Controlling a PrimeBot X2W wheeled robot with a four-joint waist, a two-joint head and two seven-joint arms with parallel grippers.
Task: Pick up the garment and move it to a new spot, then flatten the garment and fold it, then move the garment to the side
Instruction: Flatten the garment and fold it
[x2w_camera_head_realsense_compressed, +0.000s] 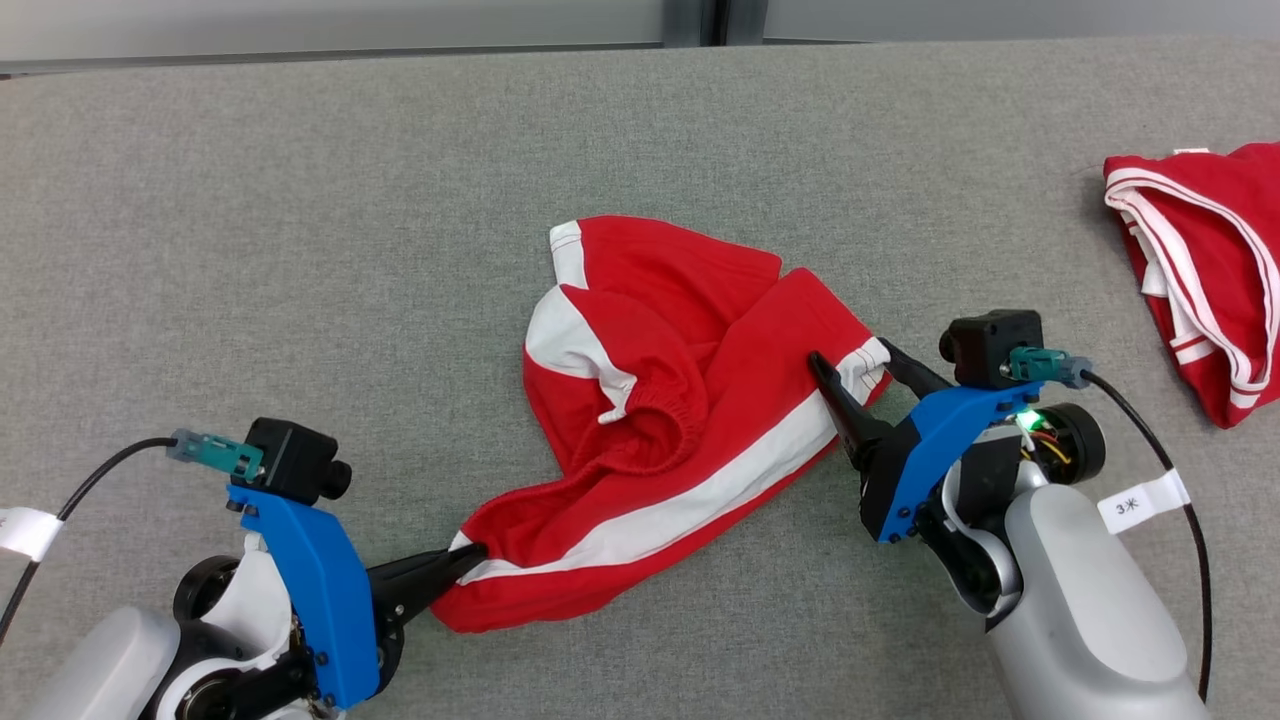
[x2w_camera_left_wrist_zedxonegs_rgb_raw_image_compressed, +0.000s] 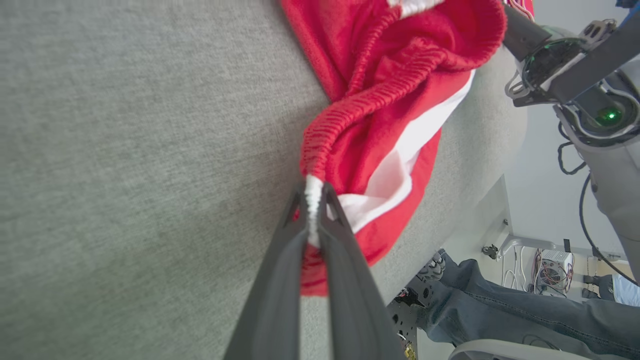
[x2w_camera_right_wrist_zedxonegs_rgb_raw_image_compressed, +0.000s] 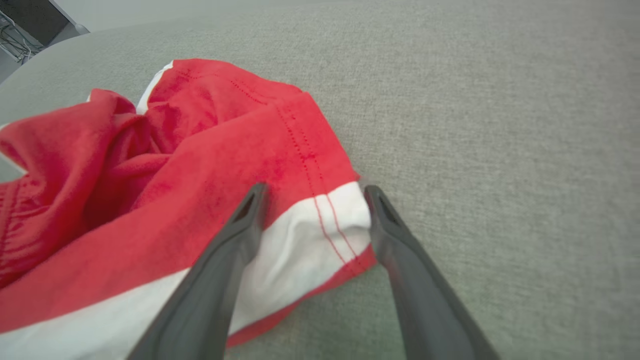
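Grey cloth covers the table, with the red-and-white garment crumpled at its centre. At the garment's seven o'clock the left gripper is pinched tight on the waistband end; at three o'clock the right gripper straddles the white-banded hem, jaws wide, holding nothing. It should close well onto that hem before both lift together, evenly.

Right tool, spread wide, straddles the white-striped corner of the garment.
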